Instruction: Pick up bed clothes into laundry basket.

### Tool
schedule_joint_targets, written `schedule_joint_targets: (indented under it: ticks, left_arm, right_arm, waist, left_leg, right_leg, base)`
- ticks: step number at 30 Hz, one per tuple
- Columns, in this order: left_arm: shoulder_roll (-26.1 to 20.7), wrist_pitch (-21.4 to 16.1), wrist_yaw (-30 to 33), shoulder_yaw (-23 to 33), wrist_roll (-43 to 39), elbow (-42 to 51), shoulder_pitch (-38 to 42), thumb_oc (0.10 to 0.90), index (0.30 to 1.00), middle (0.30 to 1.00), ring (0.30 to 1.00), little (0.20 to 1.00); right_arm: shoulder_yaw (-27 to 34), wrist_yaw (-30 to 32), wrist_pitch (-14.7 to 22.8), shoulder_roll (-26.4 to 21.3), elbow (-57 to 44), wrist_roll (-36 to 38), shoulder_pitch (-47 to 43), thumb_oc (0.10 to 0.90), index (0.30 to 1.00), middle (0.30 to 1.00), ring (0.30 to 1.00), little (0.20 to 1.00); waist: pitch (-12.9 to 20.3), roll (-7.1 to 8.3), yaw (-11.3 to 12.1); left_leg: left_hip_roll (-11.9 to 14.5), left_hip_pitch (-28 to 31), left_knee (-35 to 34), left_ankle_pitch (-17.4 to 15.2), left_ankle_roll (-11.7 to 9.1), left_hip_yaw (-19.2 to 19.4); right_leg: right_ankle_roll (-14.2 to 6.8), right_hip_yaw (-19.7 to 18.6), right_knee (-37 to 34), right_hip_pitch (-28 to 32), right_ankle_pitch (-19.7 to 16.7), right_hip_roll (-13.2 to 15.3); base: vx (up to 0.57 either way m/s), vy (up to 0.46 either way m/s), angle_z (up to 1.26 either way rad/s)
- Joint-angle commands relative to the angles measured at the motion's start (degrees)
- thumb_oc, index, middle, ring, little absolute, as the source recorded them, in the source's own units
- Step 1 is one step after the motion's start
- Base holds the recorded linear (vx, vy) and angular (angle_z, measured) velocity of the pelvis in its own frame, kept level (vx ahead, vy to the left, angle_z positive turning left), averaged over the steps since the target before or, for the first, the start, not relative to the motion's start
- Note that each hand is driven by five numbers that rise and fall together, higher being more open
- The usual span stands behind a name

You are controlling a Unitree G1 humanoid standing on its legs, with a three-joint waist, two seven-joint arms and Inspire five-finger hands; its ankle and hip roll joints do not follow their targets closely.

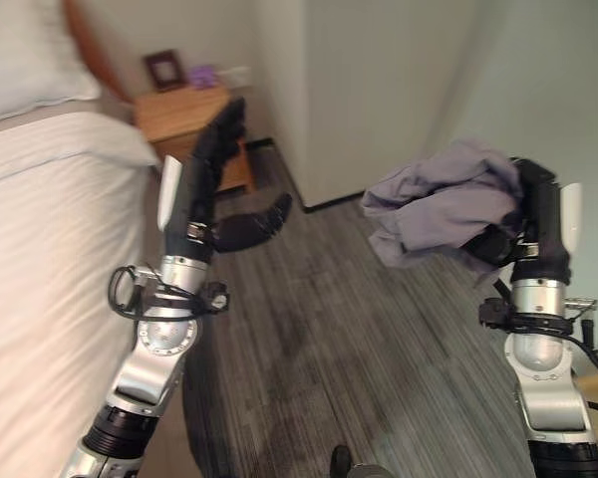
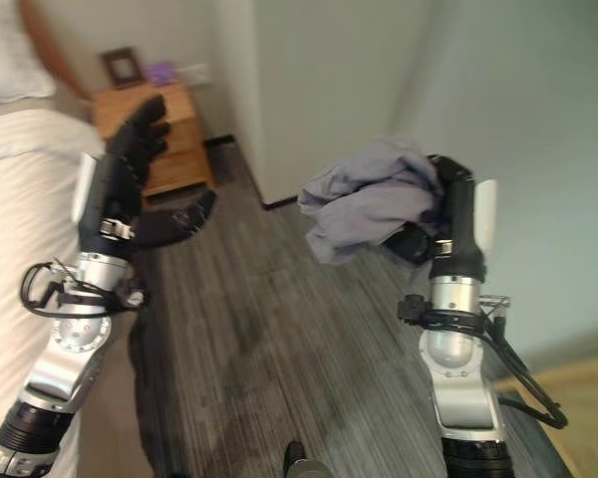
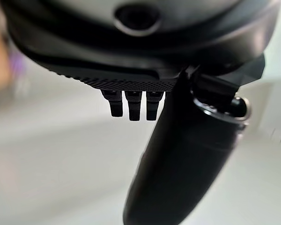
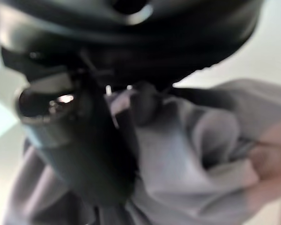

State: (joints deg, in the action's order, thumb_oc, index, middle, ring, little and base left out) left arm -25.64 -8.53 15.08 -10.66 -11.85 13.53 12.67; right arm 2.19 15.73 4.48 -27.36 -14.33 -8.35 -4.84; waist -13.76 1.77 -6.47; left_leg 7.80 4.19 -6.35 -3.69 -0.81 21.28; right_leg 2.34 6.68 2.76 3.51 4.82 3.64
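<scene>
Right hand (image 1: 534, 221) held up over the dark plank floor (image 1: 359, 339), fingers curled round a bunched grey-lilac cloth garment (image 1: 444, 204); pickup looks done. Left hand (image 1: 204, 174) raised beside the white-sheeted bed (image 1: 40, 259), fingers straight, empty. Laundry basket still to reach; drop remains.

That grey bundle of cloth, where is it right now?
The grey garment is bunched in the robot's right hand, held up in the air over the dark wood floor, on the right side of the eye views, away from the bed.
</scene>
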Motion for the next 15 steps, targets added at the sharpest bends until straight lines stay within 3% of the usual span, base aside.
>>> schedule_joint_targets:
  ticks: [1,3,4,5,9,13,15]
  left_arm:
    - [2.4,-6.7,1.0,1.9,0.5,1.2,3.6,0.8,0.9,0.9,0.9,0.9]
    - [3.9,-6.7,0.9,0.0,-0.8,-0.2,2.9,0.8,0.9,0.9,0.9,0.9]
    - [3.9,-6.7,0.9,-0.1,-0.8,-0.2,3.0,0.8,0.9,0.9,0.9,0.9]
    - [4.7,-6.8,1.3,-1.5,-1.2,-0.8,3.1,0.8,0.9,0.9,0.9,0.9]
    - [5.1,-7.2,1.7,-2.7,-1.3,-0.1,2.1,0.8,0.9,0.9,0.9,0.9]
    - [4.2,-7.0,1.6,-3.1,-0.6,0.4,0.7,0.8,0.9,0.9,0.9,0.9]
    - [4.2,-6.2,1.3,-3.2,-1.1,-0.1,0.2,0.8,0.9,0.9,0.9,0.9]
  right_arm:
    - [-0.6,1.8,10.1,-3.8,-9.7,-2.4,-3.8,0.4,0.3,0.3,0.3,0.3]
    - [-2.1,1.7,10.2,-3.6,-9.5,-2.3,-3.2,0.4,0.3,0.3,0.3,0.3]
    - [-2.1,1.7,10.2,-3.6,-9.5,-2.3,-3.2,0.4,0.3,0.3,0.3,0.3]
    - [-3.0,1.7,10.2,-3.8,-9.8,-1.9,-2.4,0.4,0.3,0.3,0.3,0.3]
    - [-4.0,1.9,11.0,-5.6,-9.7,-1.7,-2.3,0.4,0.3,0.3,0.3,0.3]
    - [-4.2,1.6,10.4,-7.2,-8.4,-2.4,-1.3,0.4,0.3,0.3,0.3,0.3]
    - [-1.0,2.1,9.9,-8.4,-8.5,-3.7,2.1,0.4,0.3,0.3,0.3,0.3]
  waist:
    - [3.4,-2.87,0.6]
    - [2.8,-3.31,1.2]
    - [2.9,-3.26,1.3]
    - [2.2,-3.89,1.7]
    - [2.1,-4.69,3.2]
    - [1.7,-4.6,4.4]
    - [2.5,-5.33,3.4]
  left_leg:
    - [3.0,-1.6,22.0,1.1,-2.0,-3.5]
    - [0.9,-3.4,25.9,-0.2,-1.9,-7.1]
    - [0.8,-3.6,25.8,0.0,-1.8,-7.0]
    - [-2.1,-4.7,25.6,-1.3,-1.3,-10.7]
    - [-8.6,-3.7,22.1,-5.4,-0.1,-18.6]
    - [-9.8,-4.3,27.9,-5.5,-1.0,-20.9]
    - [-7.6,-0.8,20.8,-7.8,0.3,-18.8]
  right_leg:
    - [-5.8,1.9,-5.7,2.4,-1.0,1.8]
    - [-5.8,-1.3,-5.7,2.4,-1.4,1.2]
    - [-5.7,-1.4,-5.8,2.2,-1.6,1.2]
    - [-6.0,-4.5,-5.4,2.0,-1.9,0.6]
    - [-7.1,-10.1,-5.2,0.9,-3.1,-1.2]
    - [-7.3,-13.5,-5.8,0.4,-3.8,-1.8]
    - [-7.6,-13.0,-5.8,0.4,-3.3,-1.9]
  base:
    - [0.1,-0.073,-2.81]
    - [0.07,-0.032,-1.63]
    - [0.03,0.041,-2.05]
    - [0.05,0.05,-2.08]
    - [0.07,0.041,-1.32]
    - [0.0,0.054,-1.06]
    - [0.04,0.115,-0.44]
